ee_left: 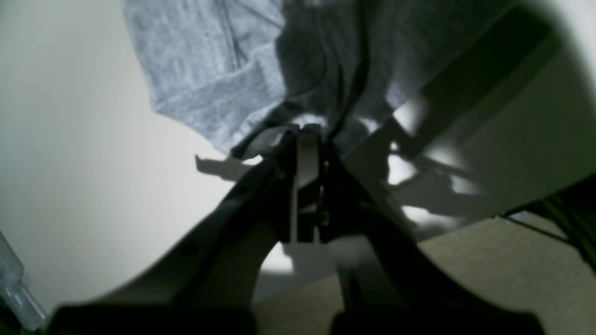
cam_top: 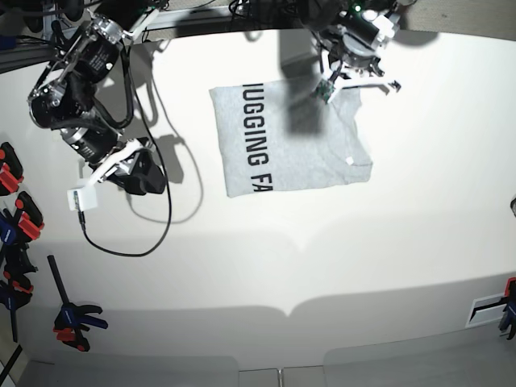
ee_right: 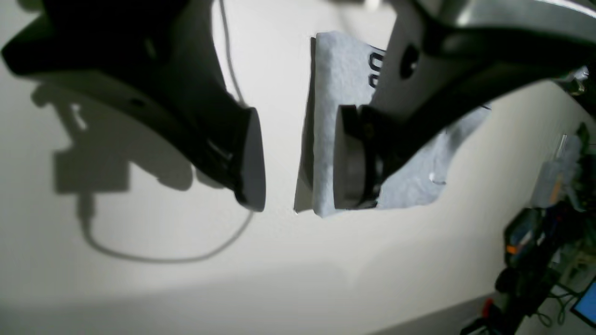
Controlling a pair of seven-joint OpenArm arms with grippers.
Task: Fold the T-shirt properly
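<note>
up at the far edge of the table [cam_top: 419,242], your left gripper [cam_top: 332,83] has its jaws pinched together on the shirt [cam_top: 282,141], right at the top corner of the folded stack. in the left wrist view the grey cloth [ee_left: 205,70] bunches at the tips, so it looks like a real grip on fabric and not just air.

if you're carrying that corner over for the next fold, my guess is you want to lift only enough for the layers to clear the table, then drag it slow and flat toward the near edge. with just 1 corner held, the rest will probably sag and twist, so watch the loose sleeve bit at the lower right. bringing the right gripper [cam_top: 141,173] in would help: it's parked well off to the side with jaws apart, holding nothing. in its wrist view the right gripper [ee_right: 298,153] frames the shirt edge [ee_right: 335,83] from a distance.

the shirt itself is already partly folded into a rough rectangle, middle-far part of the table, light heather grey, black block letters face up along the left edge, cut off by the fold. a few soft wrinkles, lower right corner a bit ragged.
</note>
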